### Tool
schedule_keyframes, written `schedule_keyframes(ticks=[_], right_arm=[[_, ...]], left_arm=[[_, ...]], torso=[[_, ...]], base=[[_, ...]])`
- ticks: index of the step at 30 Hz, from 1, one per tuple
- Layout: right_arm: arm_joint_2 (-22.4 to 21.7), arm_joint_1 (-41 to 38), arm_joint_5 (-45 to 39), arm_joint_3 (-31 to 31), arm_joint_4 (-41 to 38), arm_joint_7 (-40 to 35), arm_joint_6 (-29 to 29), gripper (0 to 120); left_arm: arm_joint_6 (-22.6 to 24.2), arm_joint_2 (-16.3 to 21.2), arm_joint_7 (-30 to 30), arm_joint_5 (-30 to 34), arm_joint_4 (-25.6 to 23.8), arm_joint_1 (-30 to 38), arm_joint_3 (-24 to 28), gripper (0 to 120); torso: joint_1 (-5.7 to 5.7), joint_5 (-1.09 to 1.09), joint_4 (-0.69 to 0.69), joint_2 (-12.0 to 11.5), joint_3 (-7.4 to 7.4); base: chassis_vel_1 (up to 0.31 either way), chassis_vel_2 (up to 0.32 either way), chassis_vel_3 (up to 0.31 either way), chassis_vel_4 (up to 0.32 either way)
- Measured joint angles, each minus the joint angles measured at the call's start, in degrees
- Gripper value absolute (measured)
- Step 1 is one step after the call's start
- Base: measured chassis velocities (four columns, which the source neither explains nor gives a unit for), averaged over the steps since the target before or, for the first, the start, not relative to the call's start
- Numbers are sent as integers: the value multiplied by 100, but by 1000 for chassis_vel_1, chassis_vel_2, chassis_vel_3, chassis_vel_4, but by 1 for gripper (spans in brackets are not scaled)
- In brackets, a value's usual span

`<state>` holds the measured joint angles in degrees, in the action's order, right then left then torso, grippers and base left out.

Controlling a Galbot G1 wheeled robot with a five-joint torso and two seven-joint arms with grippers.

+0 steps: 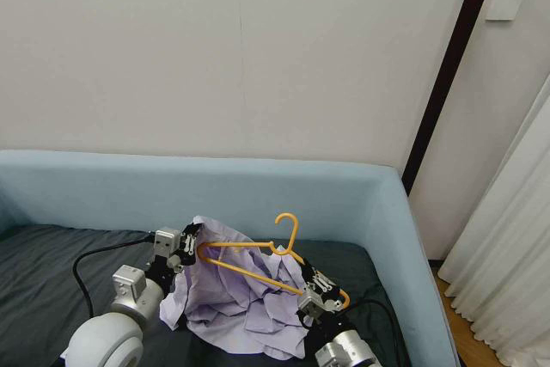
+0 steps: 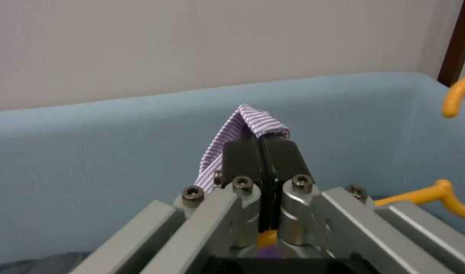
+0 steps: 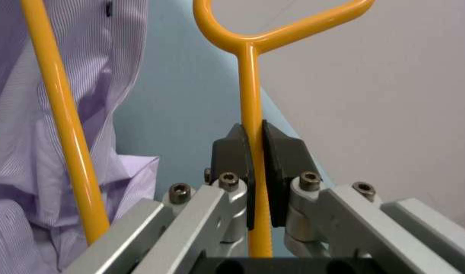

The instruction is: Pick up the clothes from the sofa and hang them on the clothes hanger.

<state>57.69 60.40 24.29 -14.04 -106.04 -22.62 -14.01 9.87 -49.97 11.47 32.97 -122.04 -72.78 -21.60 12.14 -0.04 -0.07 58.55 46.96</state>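
Note:
A lilac striped shirt (image 1: 236, 294) hangs bunched behind a yellow hanger (image 1: 258, 268) above the dark sofa seat. My left gripper (image 1: 187, 244) is shut on a fold of the shirt (image 2: 240, 128) at the hanger's left end. My right gripper (image 1: 320, 291) is shut on the hanger's right end; in the right wrist view its pads (image 3: 234, 157) pinch the yellow rod (image 3: 250, 108), with the shirt (image 3: 34, 188) beside it. The hanger's hook (image 1: 287, 223) points up toward the sofa back.
The light blue sofa back (image 1: 258, 191) and its right armrest (image 1: 408, 281) wall in the seat (image 1: 43, 264). A black cable (image 1: 94, 259) runs along my left arm. A dark door frame (image 1: 447, 66) and white curtain (image 1: 516, 247) stand at the right.

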Motion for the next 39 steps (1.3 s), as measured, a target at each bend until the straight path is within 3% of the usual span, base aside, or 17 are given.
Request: schedule_keyframes(ticks=[15, 24, 29, 39], right_arm=[[457, -984, -291, -643, 608, -170, -504, 3], [8, -947, -803, -668, 363, -317, -655, 3], [-220, -944, -1587, -695, 109, -556, -1246, 3], [-278, -1125, -1685, -789, 158, -575, -1430, 3]], left_arm=[[-51, -535, -29, -222, -321, -276, 255, 0], [-225, -460, 79, -264, -79, -149, 205, 0], [-333, -687, 91, -300, -6, -58, 426, 0], [-349, -848, -74, -510, -16, -72, 711, 0]], torso=[[0, 1, 3, 0, 0], [0, 1, -2, 0, 0], [0, 1, 1, 0, 0], [0, 1, 0, 0, 0]], base=[[0, 0, 0, 0], [0, 0, 0, 0], [0, 0, 0, 0], [0, 0, 0, 0]])
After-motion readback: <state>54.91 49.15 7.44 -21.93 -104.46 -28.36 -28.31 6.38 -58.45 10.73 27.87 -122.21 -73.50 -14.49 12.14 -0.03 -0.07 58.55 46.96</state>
